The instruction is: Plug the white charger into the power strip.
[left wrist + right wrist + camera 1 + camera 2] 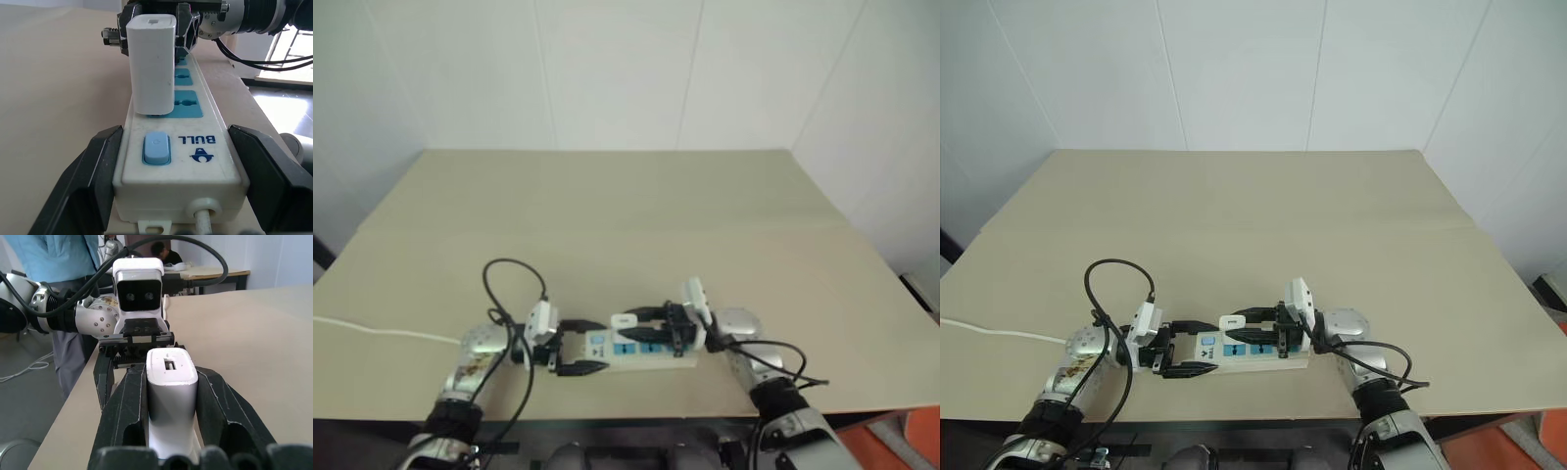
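Left pincer (166, 196) clenched on power strip (186, 161) switch end, right pincer (171, 401) grasping white charger (171, 382) upright over end socket.

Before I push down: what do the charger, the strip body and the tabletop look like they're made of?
White charger: looks like smooth moulded plastic with a satin finish and rounded edges, held in the right gripper. Power strip: glossier off-white hard plastic with blue plastic socket faces and a blue switch, clamped in the left gripper. Table: matte beige, probably laminate board; no grain shows.

Both pincers flank the power strip (641, 350); table (626, 215) beyond lies open.
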Controlling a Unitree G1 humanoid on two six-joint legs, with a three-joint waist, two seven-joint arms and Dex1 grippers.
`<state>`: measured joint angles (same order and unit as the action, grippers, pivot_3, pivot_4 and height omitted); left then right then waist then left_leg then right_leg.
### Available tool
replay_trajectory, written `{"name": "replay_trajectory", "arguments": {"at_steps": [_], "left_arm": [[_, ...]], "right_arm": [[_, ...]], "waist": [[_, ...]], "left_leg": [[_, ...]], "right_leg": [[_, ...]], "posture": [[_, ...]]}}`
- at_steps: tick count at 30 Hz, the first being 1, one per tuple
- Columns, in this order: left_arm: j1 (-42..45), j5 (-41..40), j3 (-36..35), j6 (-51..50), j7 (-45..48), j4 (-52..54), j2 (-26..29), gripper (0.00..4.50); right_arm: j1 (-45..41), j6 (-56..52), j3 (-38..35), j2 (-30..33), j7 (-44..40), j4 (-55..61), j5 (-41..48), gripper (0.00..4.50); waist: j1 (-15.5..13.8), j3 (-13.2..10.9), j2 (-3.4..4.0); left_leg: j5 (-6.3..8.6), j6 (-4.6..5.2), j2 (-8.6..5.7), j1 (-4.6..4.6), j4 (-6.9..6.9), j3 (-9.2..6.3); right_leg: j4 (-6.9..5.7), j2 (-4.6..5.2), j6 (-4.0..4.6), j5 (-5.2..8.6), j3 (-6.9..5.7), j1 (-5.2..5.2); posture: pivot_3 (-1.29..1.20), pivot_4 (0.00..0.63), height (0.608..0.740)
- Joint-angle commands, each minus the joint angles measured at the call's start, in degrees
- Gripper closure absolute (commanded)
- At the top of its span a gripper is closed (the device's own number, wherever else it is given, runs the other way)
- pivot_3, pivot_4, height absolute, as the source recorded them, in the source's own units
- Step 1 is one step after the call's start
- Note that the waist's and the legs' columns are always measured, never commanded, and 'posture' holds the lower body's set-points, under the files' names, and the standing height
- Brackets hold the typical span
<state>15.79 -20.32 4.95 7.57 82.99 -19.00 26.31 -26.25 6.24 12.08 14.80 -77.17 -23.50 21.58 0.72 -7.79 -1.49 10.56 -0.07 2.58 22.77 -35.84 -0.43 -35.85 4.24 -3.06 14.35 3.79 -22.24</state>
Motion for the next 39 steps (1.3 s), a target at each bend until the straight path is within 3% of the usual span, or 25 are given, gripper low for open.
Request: {"name": "replay_trajectory", "arguments": {"at_steps": [1,14,23,33,39], "left_arm": [[0.23,0.26,-0.22,0.23,-1.24,0.34,0.22,1.27],[-0.67,-0.06,-0.32,-0.01,-2.04,1.49,0.71,1.27],[-0.61,0.55,-0.36,0.75,-3.45,1.06,0.10,1.27],[-0.57,1.72,-0.77,2.32,-5.66,0.61,-0.71,1.27],[0.59,3.53,-2.04,4.59,-10.75,-1.16,-2.92,1.27]], "right_arm": [[-0.05,-2.21,1.44,1.67,1.03,-6.05,-4.69,3.37],[0.10,-4.96,2.93,1.64,1.04,-9.08,-5.04,3.37],[1.41,3.02,1.33,0.84,0.58,-8.44,-4.60,3.37],[3.24,2.88,-0.29,2.11,-3.06,-2.76,-1.81,0.06],[1.39,1.15,-2.75,4.02,-3.17,-1.68,-0.49,0.06]], "waist": [[0.01,0.00,0.00],[0.14,0.05,0.02],[0.11,0.08,-0.01],[-0.03,0.22,-0.25],[-0.34,0.17,-0.19]], "left_leg": [[0.00,0.00,0.01,-0.02,0.00,0.00],[0.01,-0.01,0.05,-0.34,0.10,0.05],[0.01,-0.02,0.07,-0.38,0.12,0.08],[0.06,-0.10,0.09,-0.36,0.11,0.13],[0.06,-0.10,0.10,-0.28,0.11,0.30]], "right_leg": [[0.00,0.00,0.13,0.07,0.00,0.01],[-0.04,-0.02,0.13,0.16,0.04,0.15],[-0.02,-0.01,0.14,0.18,0.04,0.13],[0.09,0.07,0.15,0.20,0.04,0.09],[0.13,0.17,0.19,0.19,0.03,0.05]], "posture": [[0.00,0.150,0.740],[0.00,0.150,0.740],[0.00,0.150,0.740],[0.00,0.150,0.740],[0.00,0.150,0.740]]}}
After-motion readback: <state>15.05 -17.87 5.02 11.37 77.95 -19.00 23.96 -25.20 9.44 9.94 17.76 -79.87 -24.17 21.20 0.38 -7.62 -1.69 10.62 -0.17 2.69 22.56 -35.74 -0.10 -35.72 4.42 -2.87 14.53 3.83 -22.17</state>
